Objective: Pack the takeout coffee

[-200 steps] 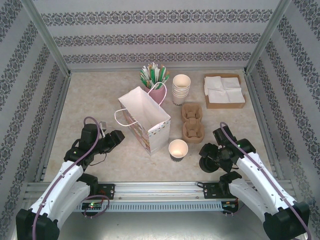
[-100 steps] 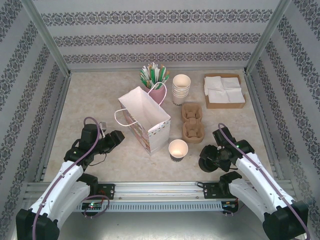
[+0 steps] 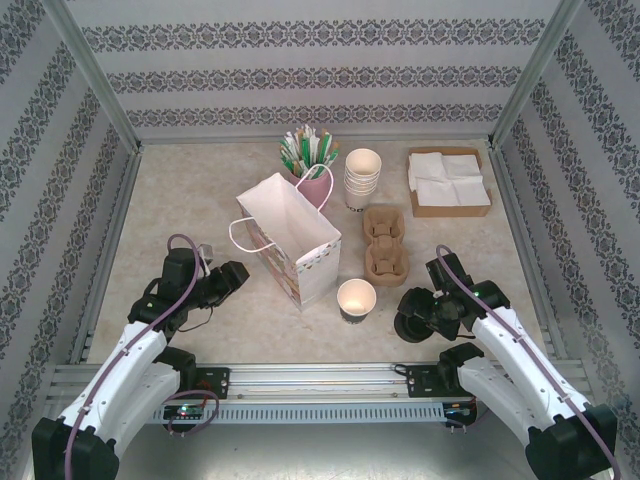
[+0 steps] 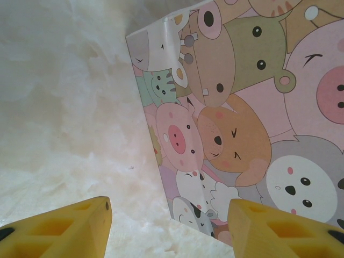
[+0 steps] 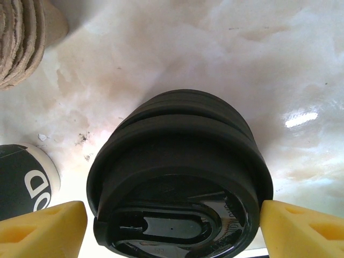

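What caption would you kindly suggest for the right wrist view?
Yellow fingers clasp a black lid; a dark cup sits lower left.

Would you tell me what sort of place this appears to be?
Probably a mock café takeout counter inside a robot test cell: stacked paper cups, a cardboard drink carrier and a box of napkins sit on a table enclosed by patterned panels.

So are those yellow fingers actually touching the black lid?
Touching: the right wrist view shows both fingers pressed against the black lid, one on each side.
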